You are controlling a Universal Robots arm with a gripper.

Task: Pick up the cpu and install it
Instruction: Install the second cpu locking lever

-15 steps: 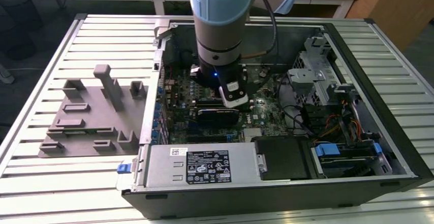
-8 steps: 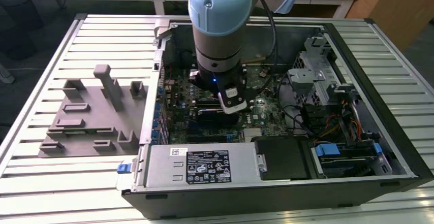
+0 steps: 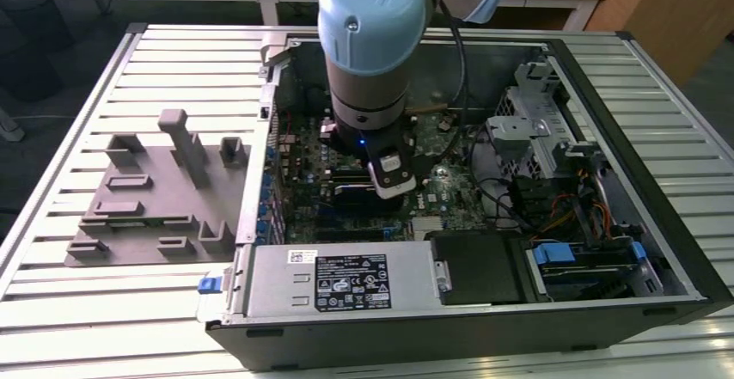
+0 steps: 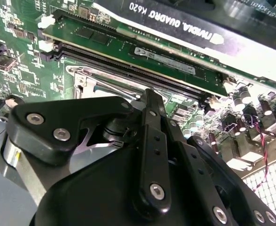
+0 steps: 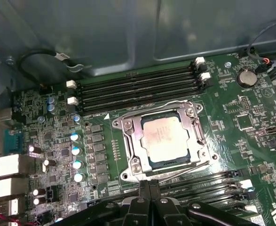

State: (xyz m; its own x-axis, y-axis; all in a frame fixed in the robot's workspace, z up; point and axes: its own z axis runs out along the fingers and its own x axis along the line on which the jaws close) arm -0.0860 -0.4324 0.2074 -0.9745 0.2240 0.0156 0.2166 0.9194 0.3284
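CPU [image 5: 162, 138] sits seated in the motherboard socket [image 5: 128, 150]. Just beside it, the gripper [image 5: 146, 188] hangs with fingers pressed together, holding nothing.

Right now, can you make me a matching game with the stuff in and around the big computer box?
Things:
1. cpu
2. grey fixture plate
3. gripper
4. round coin battery

Places or states:
A. lies on the slatted table, outside the case
B. sits in the metal socket frame on the green board
C. sits on the green board, beyond the memory slots' end
D. hangs over the board beside the socket, fingers together

Pairs: 1-B, 2-A, 3-D, 4-C
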